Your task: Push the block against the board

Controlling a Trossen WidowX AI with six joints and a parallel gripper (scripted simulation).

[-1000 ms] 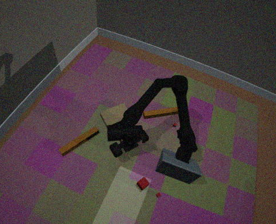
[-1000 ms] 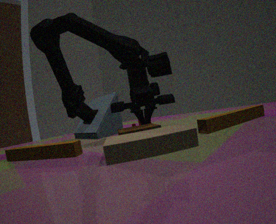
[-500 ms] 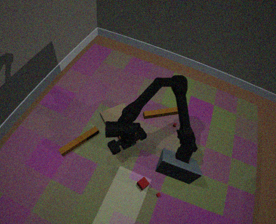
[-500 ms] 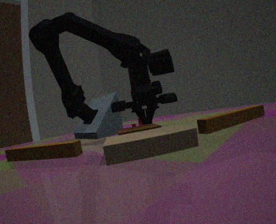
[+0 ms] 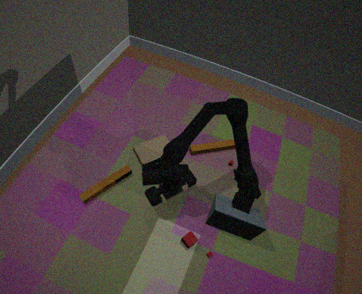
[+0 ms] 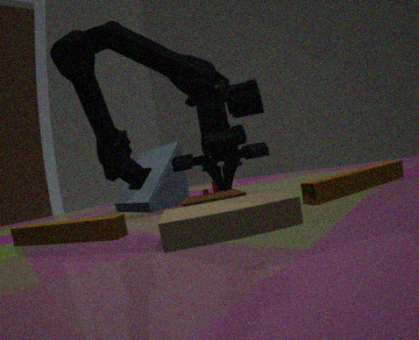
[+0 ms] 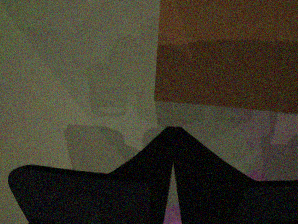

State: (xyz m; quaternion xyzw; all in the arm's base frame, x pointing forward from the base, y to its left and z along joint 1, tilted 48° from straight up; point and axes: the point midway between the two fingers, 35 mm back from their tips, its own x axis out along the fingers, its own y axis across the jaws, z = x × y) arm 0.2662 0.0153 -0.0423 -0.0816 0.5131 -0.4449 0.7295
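Task piece: the flat brown slab [image 6: 202, 199] [image 7: 225, 65] is read as the square block. It lies flat on the worktop, just beyond the pale piece in the exterior view; hidden under the gripper from the top. The pale piece [image 5: 150, 148] [image 6: 233, 221], thicker and broad, is taken as the board. Roles are judged from shape only; contact between the two can't be confirmed.

Handling, judged: the block looks stiff, thin, fairly light, not fragile. It should slide rather than bend, but may swivel if pushed off-centre. No grasp is needed; best contact is low on the middle of the side away from the board, with force kept square to the board's side. Pressing on top could make it drag or tip.

The fingers [image 6: 223, 188] are pressed together, nothing pinched, tips pointing down just beside the block. Touch can't be told. The step in hand is judged to be the push; edge alignment still needs checking, then the hand is to be backed off.

Farther out: two orange bars [image 5: 106, 184] [image 6: 353, 181] are seen, one either side of the board, plus small red cubes [image 5: 189, 239] and a blue-grey wedge [image 5: 226, 212] [image 6: 159, 180] by the arm's foot. Those should be left alone.
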